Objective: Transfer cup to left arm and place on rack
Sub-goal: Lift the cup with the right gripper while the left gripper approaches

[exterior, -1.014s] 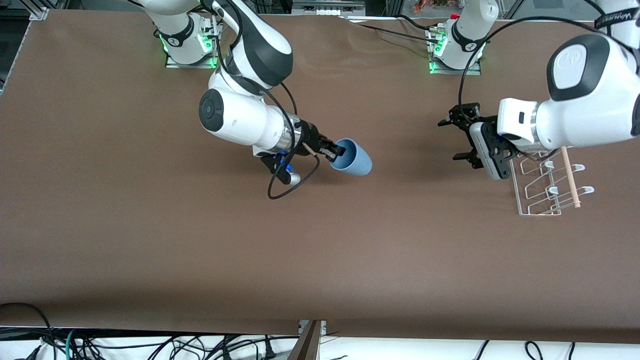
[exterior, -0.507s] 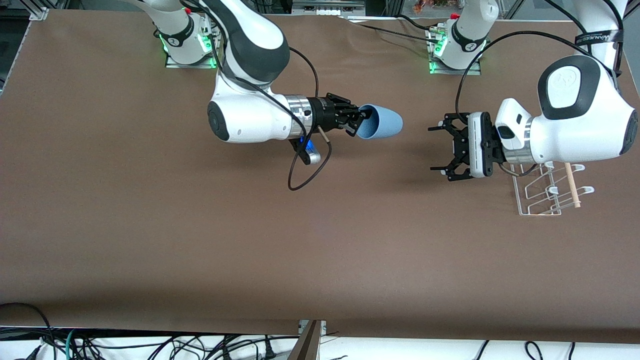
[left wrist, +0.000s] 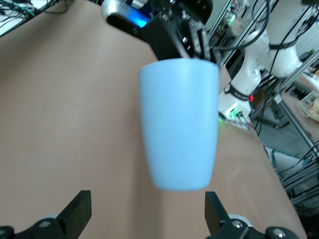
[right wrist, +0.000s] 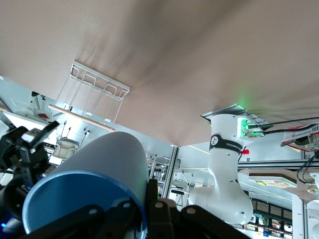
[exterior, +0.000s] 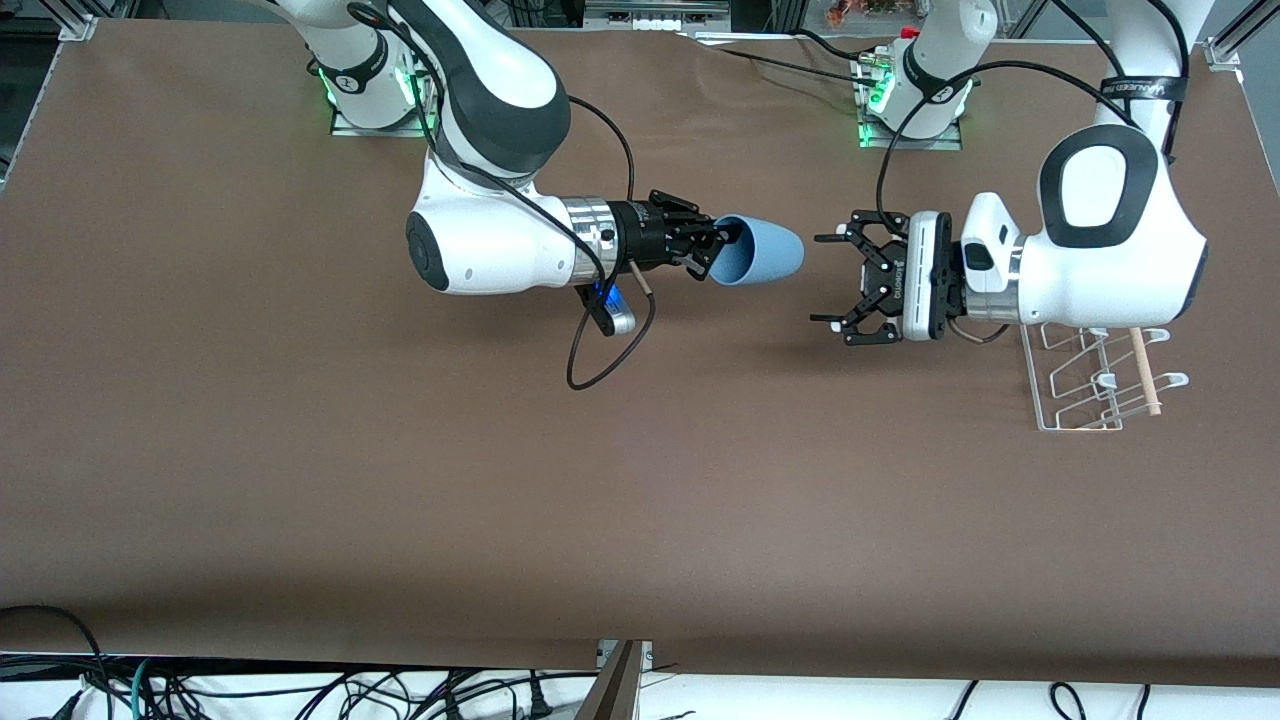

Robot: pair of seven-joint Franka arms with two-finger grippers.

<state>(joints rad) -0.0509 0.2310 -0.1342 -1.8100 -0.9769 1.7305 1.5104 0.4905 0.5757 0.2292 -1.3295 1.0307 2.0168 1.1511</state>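
Over mid-table, my right gripper [exterior: 715,249] pinches the cup [exterior: 760,252] by its rim, base toward my left gripper [exterior: 838,283], which has closed in, jaws wide. Handover imminent; rack [exterior: 1085,385] waits at the left arm's end.

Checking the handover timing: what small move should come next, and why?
Probably the left tool should ease forward until its open fingers straddle the cup. The right tool holds the cup by its rim above the table, base pointing at the left tool, with a gap between them.
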